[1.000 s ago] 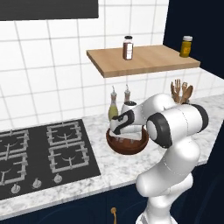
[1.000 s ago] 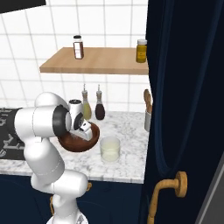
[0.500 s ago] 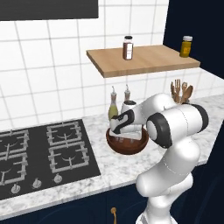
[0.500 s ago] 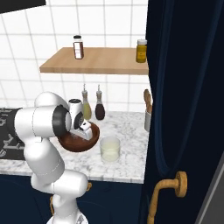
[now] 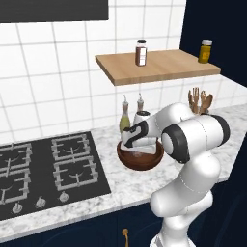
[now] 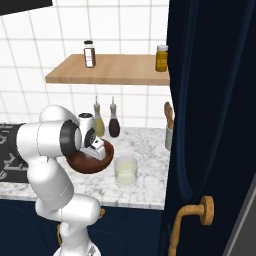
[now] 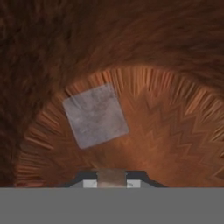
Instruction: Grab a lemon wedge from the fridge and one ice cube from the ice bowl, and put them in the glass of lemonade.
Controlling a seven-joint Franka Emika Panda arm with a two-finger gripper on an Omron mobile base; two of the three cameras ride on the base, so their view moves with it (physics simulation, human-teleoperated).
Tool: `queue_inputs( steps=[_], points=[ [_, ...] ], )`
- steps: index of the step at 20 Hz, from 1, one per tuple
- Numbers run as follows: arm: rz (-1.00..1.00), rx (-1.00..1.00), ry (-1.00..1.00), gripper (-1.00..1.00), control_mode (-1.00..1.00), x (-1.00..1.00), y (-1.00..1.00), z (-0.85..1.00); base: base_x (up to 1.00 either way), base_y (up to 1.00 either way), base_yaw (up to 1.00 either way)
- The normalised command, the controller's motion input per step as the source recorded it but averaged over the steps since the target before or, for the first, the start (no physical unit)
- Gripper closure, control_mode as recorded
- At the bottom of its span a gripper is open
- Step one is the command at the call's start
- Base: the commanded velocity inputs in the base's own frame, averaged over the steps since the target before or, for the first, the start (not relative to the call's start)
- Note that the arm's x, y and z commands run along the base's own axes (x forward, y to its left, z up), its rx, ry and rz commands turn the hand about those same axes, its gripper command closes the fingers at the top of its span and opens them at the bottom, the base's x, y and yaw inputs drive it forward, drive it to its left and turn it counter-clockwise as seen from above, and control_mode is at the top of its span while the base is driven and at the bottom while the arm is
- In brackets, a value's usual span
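A white marble counter (image 6: 145, 150) carries the glass of lemonade (image 6: 126, 170) nearest, then the ice bowl (image 5: 140, 157), oil bottles (image 6: 114, 122) and tiled wall behind. The gripper (image 7: 111, 178) reaches into the bowl, fingers pressed together on something pale; an ice cube (image 7: 95, 115) lies beyond. A second ago they were spread.

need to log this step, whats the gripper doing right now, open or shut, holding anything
gripper: shut, down inside the ice bowl. A small pale piece sits between its tips, likely an ice cube. Another ice cube lies loose on the bowl's floor.
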Motion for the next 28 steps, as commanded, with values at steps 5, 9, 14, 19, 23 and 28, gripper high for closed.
queue_inputs(
  steps=[5,9,14,19,23,28],
  points=[
    [0.0,0.0,0.01,1.0,-1.0,-0.04,0.0,0.06,0.0,0.0,0.0],
    [0.0,-0.01,-0.03,1.0,-1.0,-0.59,-0.05,0.91,0.0,0.0,0.0],
    [0.0,-0.06,-0.02,1.0,-1.0,-0.79,-0.26,1.0,0.0,0.0,0.0],
    [0.0,-0.13,-0.07,1.0,-1.0,-0.66,-0.71,0.89,0.0,0.0,0.0],
    [0.0,-0.07,-0.03,1.0,-1.0,-0.4,-0.84,0.46,0.0,0.0,0.0],
    [0.0,0.07,0.0,1.0,-1.0,-0.09,-1.0,0.0,0.0,0.0,0.0]
  ],
)
